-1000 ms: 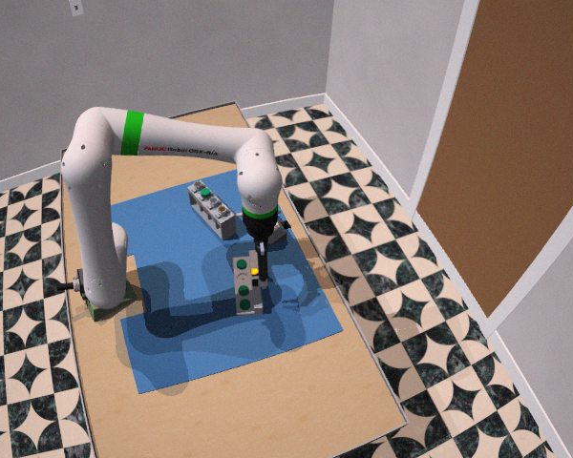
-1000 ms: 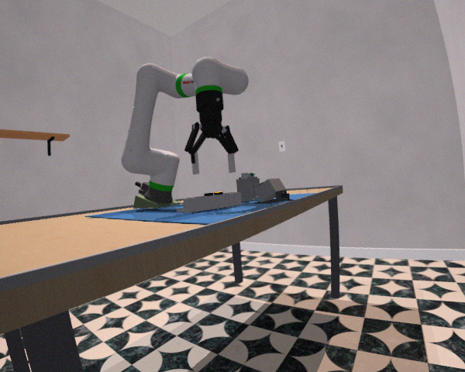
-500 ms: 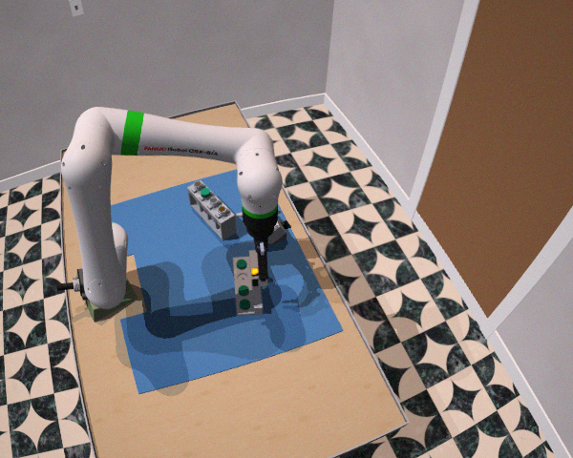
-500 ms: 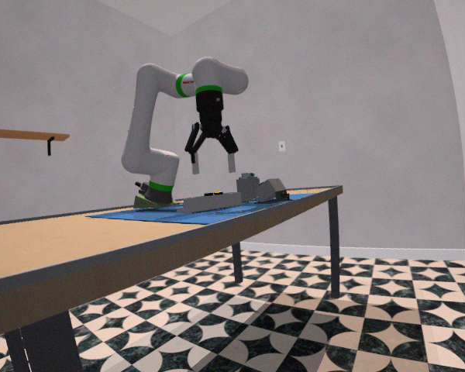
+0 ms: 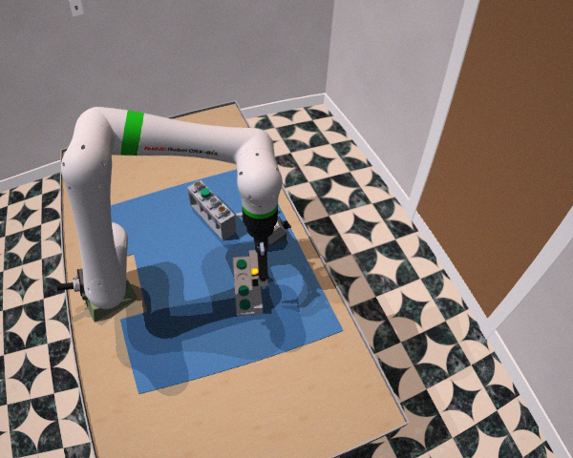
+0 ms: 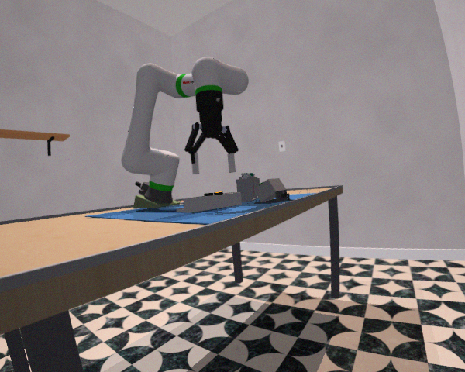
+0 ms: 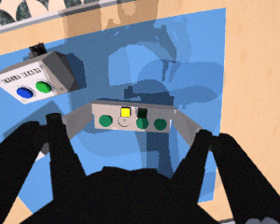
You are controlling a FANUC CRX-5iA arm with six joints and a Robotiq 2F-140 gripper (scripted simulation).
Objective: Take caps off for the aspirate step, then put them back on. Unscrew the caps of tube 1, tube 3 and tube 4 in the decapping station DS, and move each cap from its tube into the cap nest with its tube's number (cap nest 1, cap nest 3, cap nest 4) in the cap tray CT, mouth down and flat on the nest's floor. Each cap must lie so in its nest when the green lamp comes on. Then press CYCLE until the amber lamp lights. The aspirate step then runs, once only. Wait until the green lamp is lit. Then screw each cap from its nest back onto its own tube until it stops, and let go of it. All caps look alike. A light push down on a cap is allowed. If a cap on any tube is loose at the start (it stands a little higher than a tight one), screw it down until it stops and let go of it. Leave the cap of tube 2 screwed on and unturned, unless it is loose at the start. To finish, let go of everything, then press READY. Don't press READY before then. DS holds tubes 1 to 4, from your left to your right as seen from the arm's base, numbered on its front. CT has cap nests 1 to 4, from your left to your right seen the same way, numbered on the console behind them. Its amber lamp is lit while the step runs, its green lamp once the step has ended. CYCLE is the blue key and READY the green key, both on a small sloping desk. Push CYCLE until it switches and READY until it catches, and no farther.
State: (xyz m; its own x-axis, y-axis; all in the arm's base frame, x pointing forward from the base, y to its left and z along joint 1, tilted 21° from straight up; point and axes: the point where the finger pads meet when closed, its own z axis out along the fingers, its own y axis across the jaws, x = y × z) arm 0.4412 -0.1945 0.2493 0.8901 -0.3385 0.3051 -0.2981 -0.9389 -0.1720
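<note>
The cap tray CT [image 5: 247, 285] lies on the blue mat. Three green caps [image 7: 105, 121] [image 7: 142, 123] [image 7: 160, 124] sit in its nests, and one nest [image 7: 123, 121] is empty. Its amber lamp [image 7: 125, 112] is lit and the green lamp [image 7: 142, 112] beside it is dark. The decapping station DS [image 5: 211, 208] stands farther back. One tube there carries a green cap [image 5: 205, 192]; the other three tubes are open. My gripper [image 6: 211, 164] is open and empty, well above the tray, fingers pointing down. It also shows in the wrist view [image 7: 131, 127].
The sloping key desk [image 7: 35, 81] stands beside the tray, with the blue CYCLE key [image 7: 24, 92] and the green READY key [image 7: 43, 87]. In the top view the wrist partly hides the desk [image 5: 278, 231]. The table edge runs close behind it.
</note>
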